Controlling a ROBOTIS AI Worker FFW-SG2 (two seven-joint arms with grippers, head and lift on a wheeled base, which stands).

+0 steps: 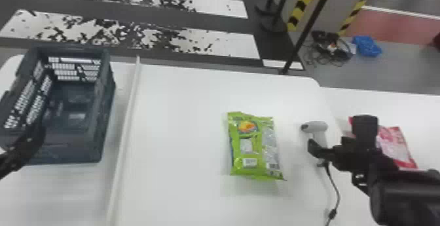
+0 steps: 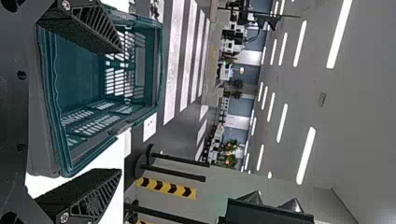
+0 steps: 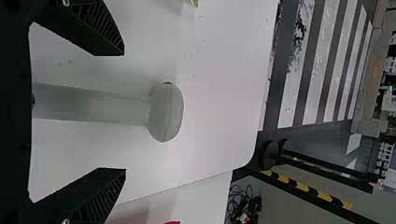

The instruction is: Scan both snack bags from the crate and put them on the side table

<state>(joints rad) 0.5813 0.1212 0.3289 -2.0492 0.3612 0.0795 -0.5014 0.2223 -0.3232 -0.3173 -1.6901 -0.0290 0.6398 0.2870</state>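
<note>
Snack bag [image 1: 257,146], right end effector [image 1: 338,134] spread

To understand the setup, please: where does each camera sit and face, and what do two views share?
Head view: on the head, facing forward and down to the green snack bag; black left arm and right arm show.
Left wrist view: on that wrist, facing the dark slotted plastic crate; open left end effector shows.
Right wrist view: on that wrist, facing the white plastic scanner; open right end effector shows.
Head and right wrist views share the scanner.
</note>
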